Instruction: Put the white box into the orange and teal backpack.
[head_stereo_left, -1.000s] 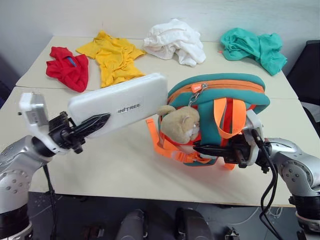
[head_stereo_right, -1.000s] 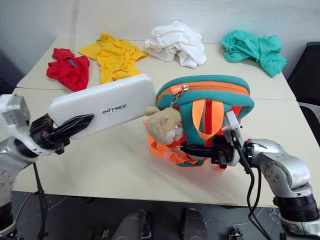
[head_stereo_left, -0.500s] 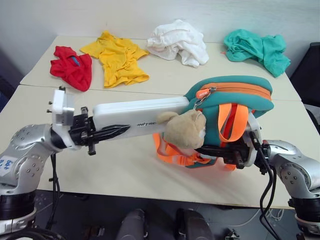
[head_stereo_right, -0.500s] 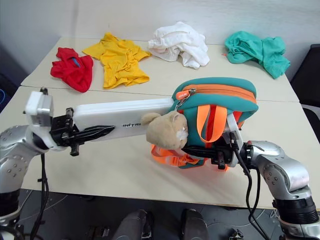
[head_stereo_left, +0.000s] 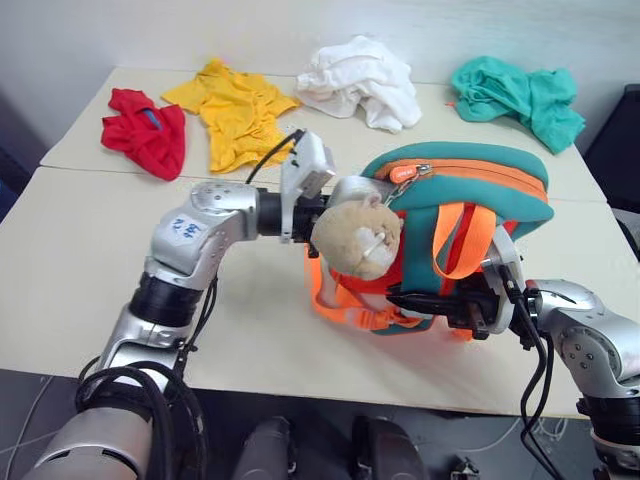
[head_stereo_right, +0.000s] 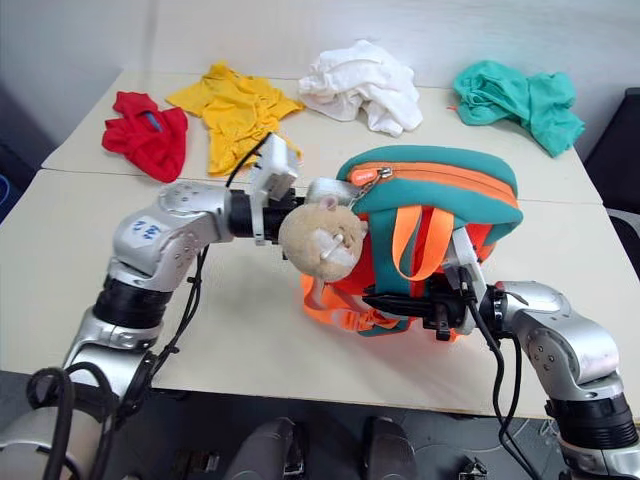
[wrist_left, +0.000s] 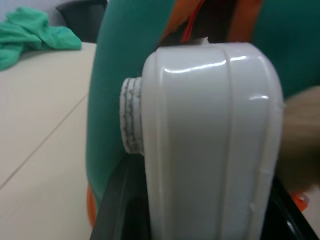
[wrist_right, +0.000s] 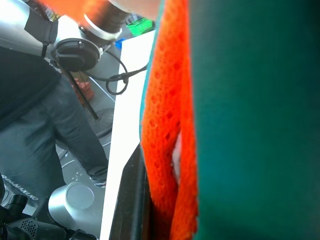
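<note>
— Nearest the bench (head_stereo_left: 250, 350) edge?
— Right claw (head_stereo_left: 440, 303) clamped on the orange and teal backpack (head_stereo_left: 470, 200) — left claw gripping the white box (wrist_left: 210, 140), pushed into it.
— Farther back?
— Red, yellow, white, teal clothes; pale wall.

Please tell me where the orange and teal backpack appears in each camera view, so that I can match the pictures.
Left eye view: the orange and teal backpack is right of centre, on the table.
Right eye view: centre-right, same pose.
Left wrist view: its teal shell rises behind the white box.
Right wrist view: teal fabric and an orange mesh strap, very close.
Shared landmark: the teal cloth garment at the table's far right, also in the left wrist view.
</note>
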